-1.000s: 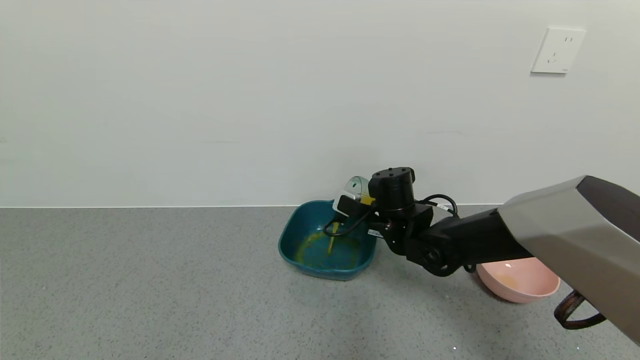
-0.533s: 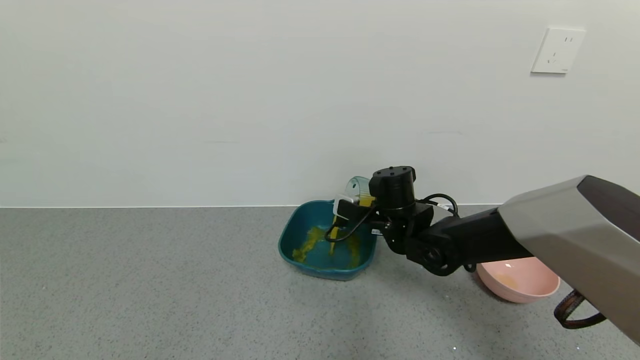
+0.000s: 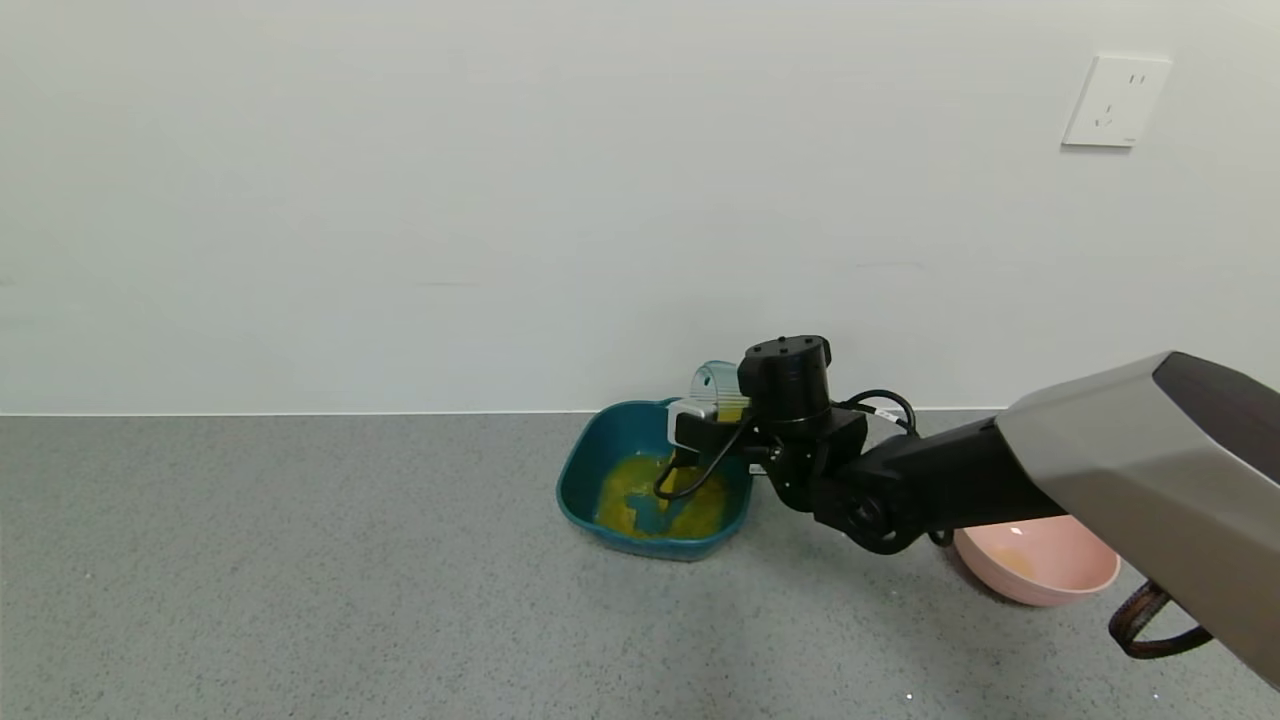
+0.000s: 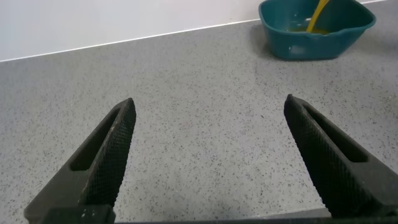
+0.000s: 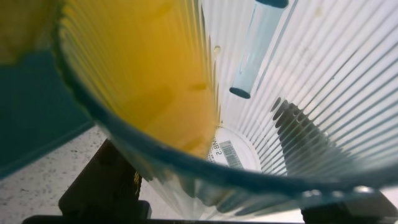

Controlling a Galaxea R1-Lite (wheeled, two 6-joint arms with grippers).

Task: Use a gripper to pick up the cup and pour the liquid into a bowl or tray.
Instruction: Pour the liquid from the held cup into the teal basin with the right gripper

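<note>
Pouring was in hand. The right gripper (image 3: 712,412), black with a cylindrical wrist and looped cable, had its fingers closed on the small translucent blue-green ribbed plastic cup (image 3: 714,384) and held it tipped on its side directly above the far rim of the dark teal rounded-square plastic basin (image 3: 578,500). The cup's mouth faced down toward the basin's interior, presumably so the stream would land well inside the walls and not on the worktop. The opaque orange-yellow liquid (image 3: 655,497) was pooled across much of the basin floor. In the right wrist view more liquid (image 5: 140,68) lay along the cup's lower ribbed wall (image 5: 323,81) up to the rim, so the cup was judged not yet empty, and the tilt would probably need to be held or steepened. In the left wrist view a thin stream (image 4: 318,14) dropped into the basin (image 4: 292,43).

The left gripper (image 4: 211,155) was held well above the worktop, well apart from the basin on its left side, fingers spread wide and holding nothing.

A round pink plastic bowl (image 3: 1040,570) stood to the right of the basin, partly hidden behind the right arm, with only a faint smear inside.

The worktop (image 3: 300,560) was grey speckled stone-like material. Behind the basin rose a plain white wall carrying a white power socket (image 3: 1115,100) high to the right.
</note>
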